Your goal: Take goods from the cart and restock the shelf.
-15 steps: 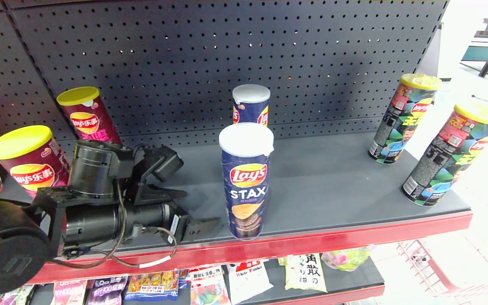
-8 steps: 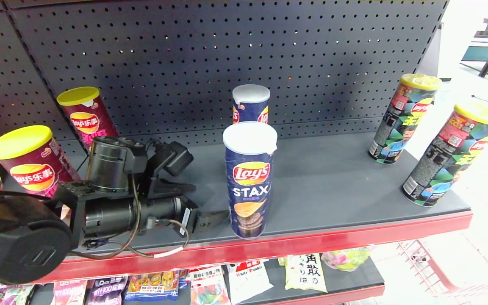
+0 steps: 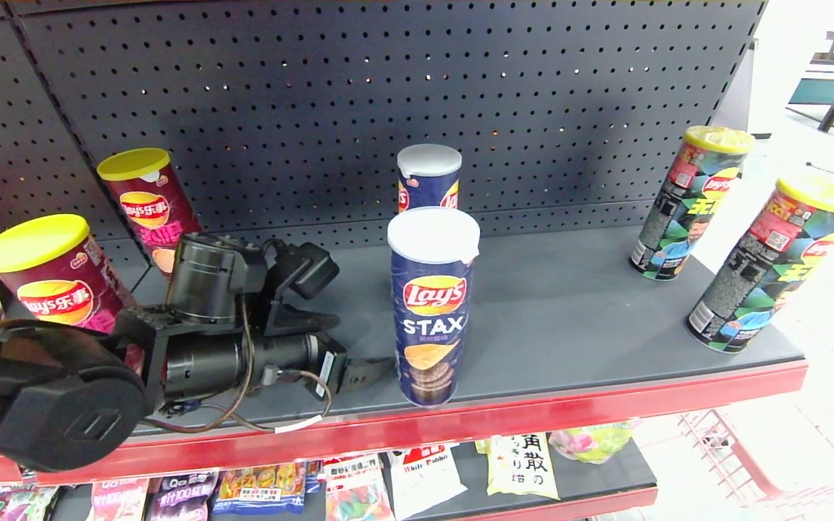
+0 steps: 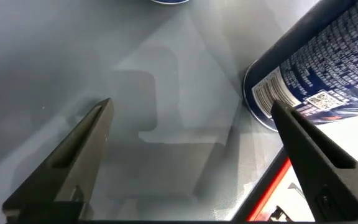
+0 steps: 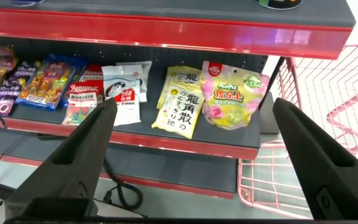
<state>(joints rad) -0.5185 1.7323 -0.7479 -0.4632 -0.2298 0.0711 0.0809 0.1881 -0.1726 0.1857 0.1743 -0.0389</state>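
Left gripper (image 4: 192,106) wide open, empty, low over the grey shelf deck (image 3: 569,311). Blue chip can (image 3: 431,304) stands upright by the red front edge (image 3: 533,412), beside one finger (image 4: 309,162). Right gripper (image 5: 194,102) open, empty, faces lower snack shelf (image 5: 197,144).

the shelf (image 3: 569,318) deck looks like smooth, matt grey painted metal with a faint sheen; along its front edge runs a glossy red lip (image 3: 605,401). the back panel (image 3: 388,87) is matt dark perforated sheet. the blue can (image 3: 431,318) at the front edge has a glossy printed wrap and a matt white plastic lid (image 3: 433,233). the left gripper (image 4: 191,104) is dull, dark and matt. packets (image 5: 232,93) on the lower shelf (image 5: 135,142) are shiny film.
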